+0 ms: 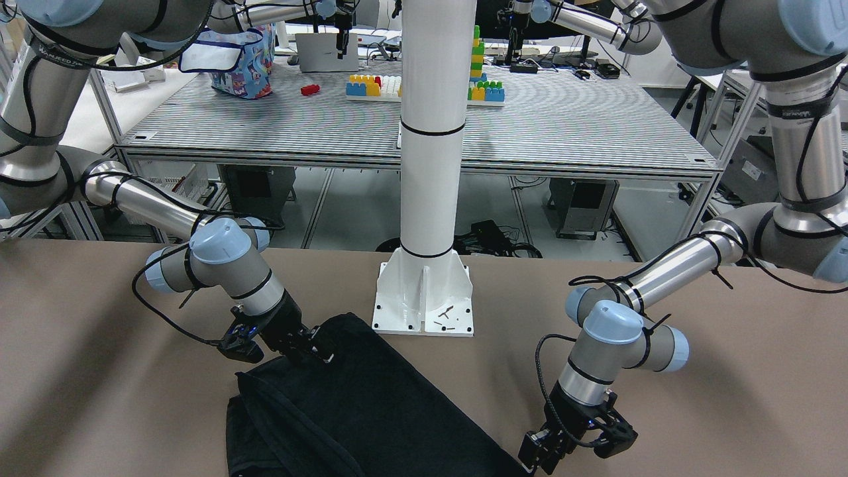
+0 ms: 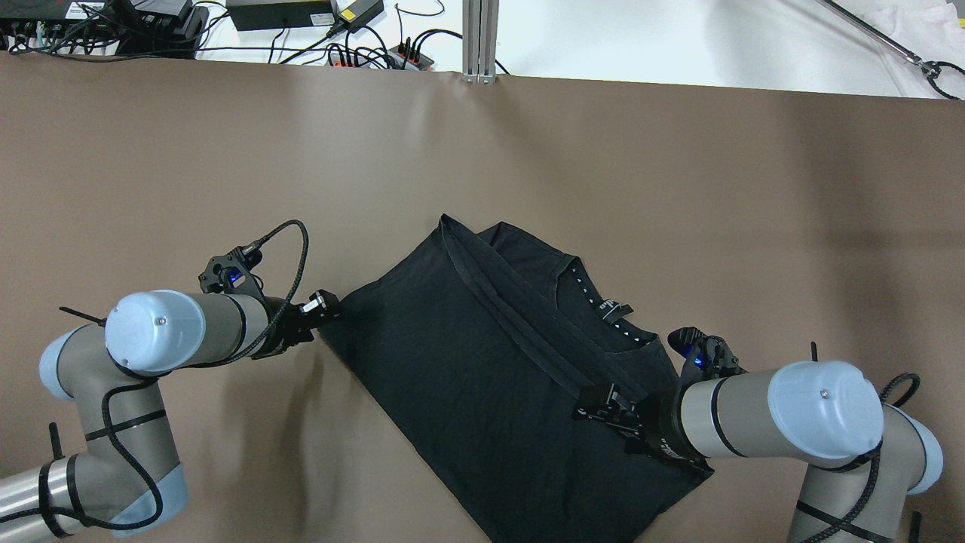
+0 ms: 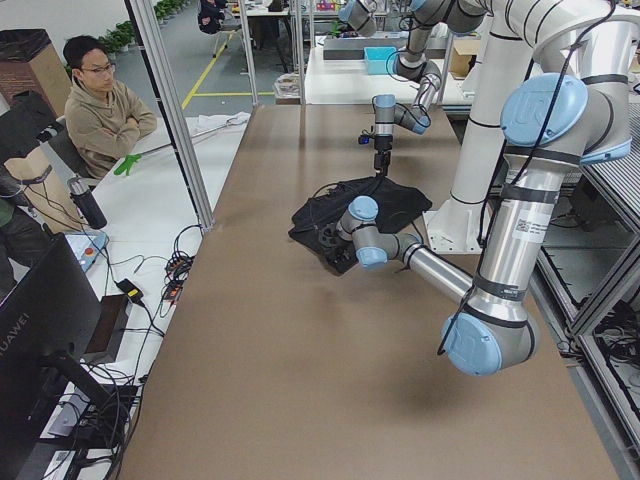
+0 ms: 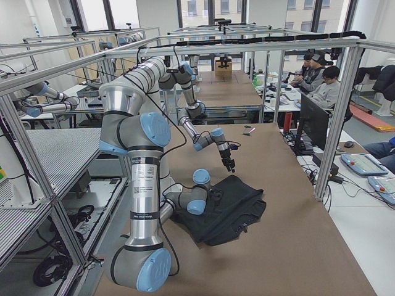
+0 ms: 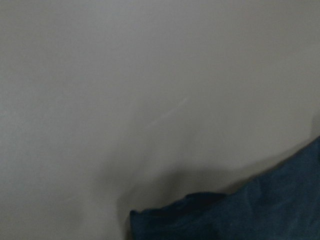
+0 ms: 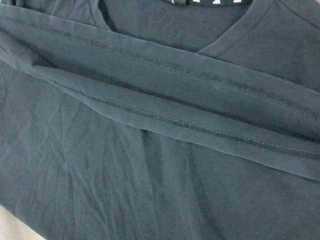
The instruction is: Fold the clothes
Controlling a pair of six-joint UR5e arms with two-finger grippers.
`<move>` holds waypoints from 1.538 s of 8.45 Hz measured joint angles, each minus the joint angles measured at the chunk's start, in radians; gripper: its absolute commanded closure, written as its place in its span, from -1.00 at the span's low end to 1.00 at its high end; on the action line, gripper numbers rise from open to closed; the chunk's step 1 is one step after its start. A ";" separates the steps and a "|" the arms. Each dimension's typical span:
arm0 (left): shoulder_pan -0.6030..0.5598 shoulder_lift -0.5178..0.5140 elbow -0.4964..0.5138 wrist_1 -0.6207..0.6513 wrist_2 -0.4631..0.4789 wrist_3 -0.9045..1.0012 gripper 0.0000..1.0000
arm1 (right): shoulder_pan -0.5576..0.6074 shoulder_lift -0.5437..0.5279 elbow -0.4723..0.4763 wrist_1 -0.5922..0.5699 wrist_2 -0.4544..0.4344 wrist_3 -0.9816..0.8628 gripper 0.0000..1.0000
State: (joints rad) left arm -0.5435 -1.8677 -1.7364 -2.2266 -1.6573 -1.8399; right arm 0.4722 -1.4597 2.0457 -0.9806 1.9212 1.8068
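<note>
Clothes (image 2: 467,362): dark, partly folded, lying diagonal at tabletop (image 2: 226,166) centre. Left fingers (image 2: 323,305) at garment's left corner, spacing not discernible. Right fingers (image 2: 595,394) over folded band at right side, spacing not discernible.

Overhead looks down from 6 o'clock, front cam faces me from 12, side cams at 9 and 3, wrist cams close up; all share my black T-shirt (image 2: 490,362).

clothes (image 2: 467,377): 1 | robot arms (image 2: 154,332) at table: 2 | white column (image 1: 434,132): 1 | printed bag (image 1: 242,66): 1 | red block (image 1: 309,89): 1
</note>
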 measured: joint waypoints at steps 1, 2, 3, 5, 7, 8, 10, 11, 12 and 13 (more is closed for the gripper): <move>0.018 0.003 0.010 -0.002 0.017 -0.008 -0.31 | 0.000 0.000 -0.007 0.000 -0.005 -0.002 -0.90; 0.028 0.002 0.017 -0.003 0.024 -0.013 -0.31 | 0.000 0.001 -0.013 0.000 -0.007 -0.006 -0.90; 0.033 -0.001 0.022 -0.003 0.027 -0.015 -0.20 | 0.000 0.001 -0.016 0.000 -0.008 -0.015 -0.90; 0.036 -0.017 0.041 -0.004 0.030 -0.017 0.40 | 0.002 0.000 -0.019 0.000 -0.008 -0.025 -0.90; 0.037 -0.028 0.048 -0.004 0.031 -0.019 1.00 | 0.003 -0.001 -0.020 0.000 -0.008 -0.027 -0.90; 0.037 -0.030 0.048 -0.004 0.031 -0.020 1.00 | 0.004 -0.001 -0.021 0.000 -0.008 -0.027 -0.90; 0.033 -0.045 0.047 -0.002 0.028 -0.011 1.00 | 0.005 -0.001 -0.022 0.001 -0.009 -0.027 -0.90; 0.016 -0.051 0.049 0.001 0.020 0.005 1.00 | 0.005 -0.001 -0.021 0.002 -0.010 -0.027 -0.90; -0.023 -0.058 0.061 0.004 -0.007 0.045 1.00 | 0.006 -0.001 -0.022 0.006 -0.012 -0.026 -0.90; -0.078 -0.084 0.099 0.006 -0.050 0.085 1.00 | 0.008 0.000 -0.022 0.009 -0.022 -0.026 -0.90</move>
State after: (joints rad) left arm -0.6216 -1.9518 -1.6376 -2.2210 -1.7076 -1.7548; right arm 0.4798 -1.4598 2.0236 -0.9719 1.8990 1.7808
